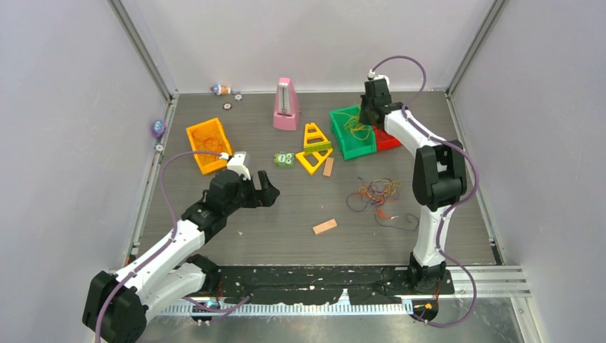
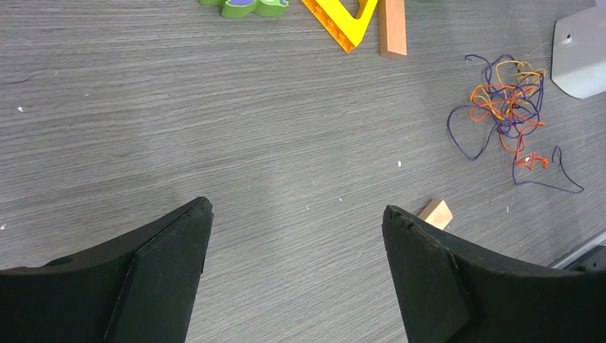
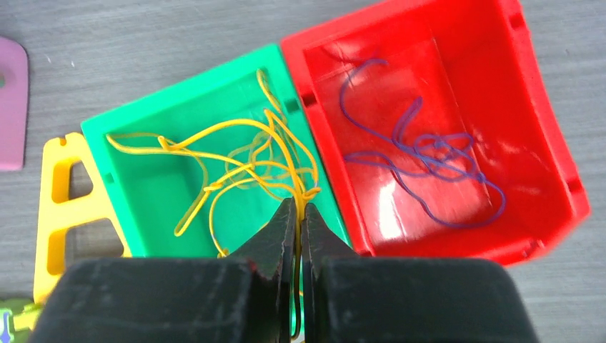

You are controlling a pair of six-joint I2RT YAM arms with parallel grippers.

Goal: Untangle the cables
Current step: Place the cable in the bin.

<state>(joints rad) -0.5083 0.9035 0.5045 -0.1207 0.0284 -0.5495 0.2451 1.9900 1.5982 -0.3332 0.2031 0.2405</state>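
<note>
Mostly the cables (image 1: 375,194) lie as a loose tangle of thin, limp strands in orange-red, yellow and dark purple. They rest on the grey wood-grain tabletop (image 1: 286,221), on the near side of the green bin (image 1: 357,152) and well apart from it.

That bin is glossy moulded plastic, rectangular, and touches a matching red bin (image 1: 387,139) on its right. The right tool (image 3: 299,214) hangs over the green bin's far right part, its black fingers pressed together and pinching one strand of the yellow cables (image 3: 236,161) coiled inside. The left tool (image 1: 259,189) hovers far to the left of the green bin and nearer the bases, spread wide and holding nothing.

The right wrist view best shows the bins' contents, including the purple cables (image 3: 421,157) looped in the red bin. The left wrist view shows the tangle's separate strands and a small wooden block (image 2: 436,213) by one finger.
</note>
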